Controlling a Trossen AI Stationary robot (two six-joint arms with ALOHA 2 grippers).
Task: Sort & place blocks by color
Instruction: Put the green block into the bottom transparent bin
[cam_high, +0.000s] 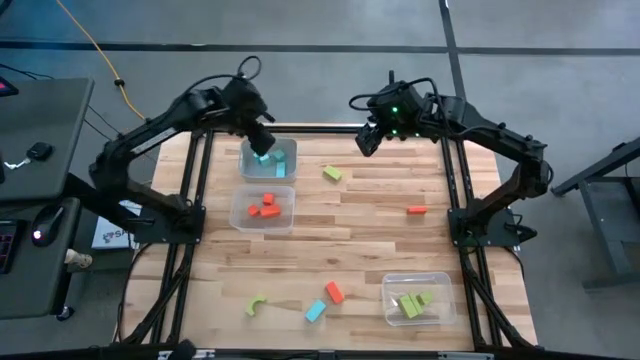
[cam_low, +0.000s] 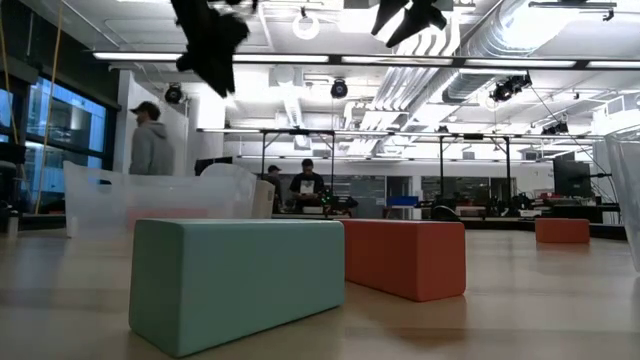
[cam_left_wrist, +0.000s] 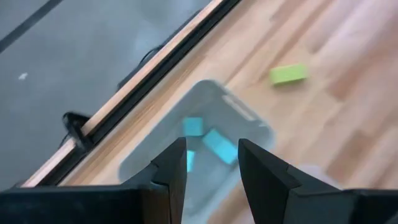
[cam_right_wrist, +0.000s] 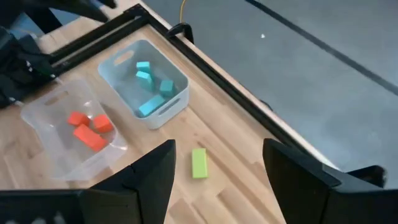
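Observation:
My left gripper (cam_high: 262, 140) (cam_left_wrist: 211, 149) hovers open and empty above the far-left clear bin (cam_high: 285, 168), which has several cyan blocks (cam_left_wrist: 219, 146) lying on its floor. My right gripper (cam_high: 368, 140) (cam_right_wrist: 219, 147) hangs open and empty over the table's far edge. Below and ahead of it a green block (cam_right_wrist: 199, 163) (cam_high: 332, 173) lies flat on the table. A second bin (cam_high: 288, 212) holds red blocks (cam_high: 264, 208). A red block (cam_high: 416, 210) lies loose at the right. Near the front edge lie a green arch (cam_high: 257, 305), a cyan block (cam_high: 315, 311) and a red block (cam_high: 334, 292).
A third clear bin (cam_high: 440, 285) with green blocks (cam_high: 413, 304) stands at the near right. A dark frame rail (cam_high: 320, 128) runs along the table's far edge. The table's middle is bare wood. People stand in the room beyond the table (cam_low: 152, 140).

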